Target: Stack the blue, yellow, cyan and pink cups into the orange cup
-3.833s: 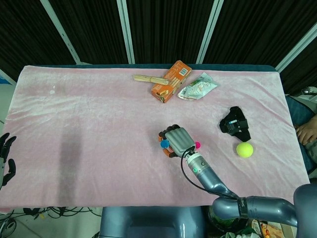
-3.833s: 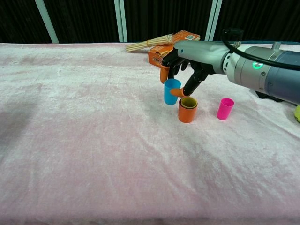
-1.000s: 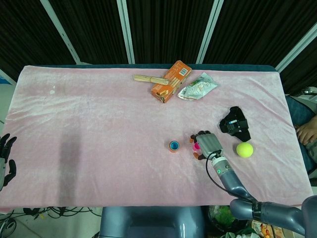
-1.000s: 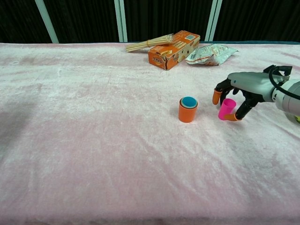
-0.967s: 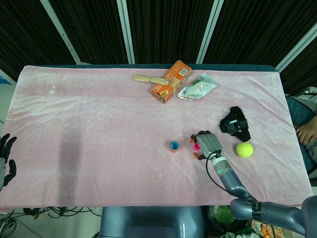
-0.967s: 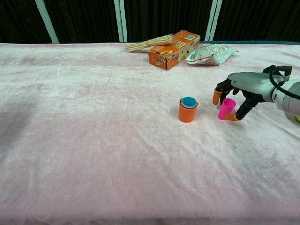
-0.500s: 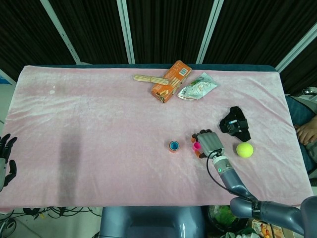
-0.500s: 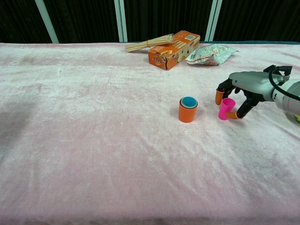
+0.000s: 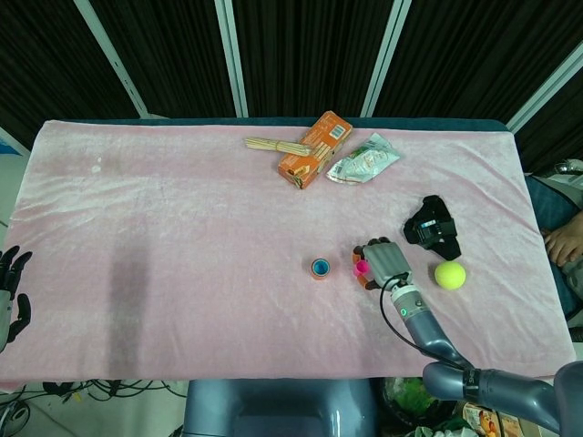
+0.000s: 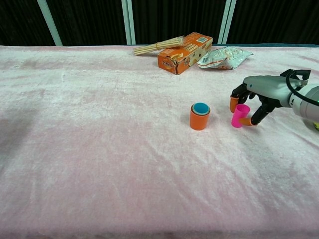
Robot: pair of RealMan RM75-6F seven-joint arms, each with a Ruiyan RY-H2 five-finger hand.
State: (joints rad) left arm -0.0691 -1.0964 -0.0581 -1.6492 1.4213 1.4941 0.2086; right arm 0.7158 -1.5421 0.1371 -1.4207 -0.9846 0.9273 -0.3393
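The orange cup [image 10: 200, 117] stands upright on the pink cloth, with a cyan cup's rim showing inside it; from the head view the orange cup [image 9: 320, 268] looks the same. Just to its right, the pink cup [image 10: 240, 115] is tilted slightly and pinched between the thumb and fingers of my right hand [image 10: 255, 97]. In the head view the pink cup shows between the fingers of my right hand [image 9: 383, 263]. My left hand [image 9: 9, 289] hangs off the table's left edge with its fingers apart, holding nothing. The blue and yellow cups are not visible on their own.
At the back lie an orange box [image 10: 182, 52] with a bundle of wooden sticks [image 10: 157, 46] and a snack bag [image 10: 225, 57]. A black object [image 9: 433, 228] and a yellow-green ball [image 9: 449, 274] sit to the right of my right hand.
My right hand has left the orange cup, which now holds the cyan cup, and moved right to the pink cup. In the last second it closed only slightly around the pink cup, which still rests on the cloth.
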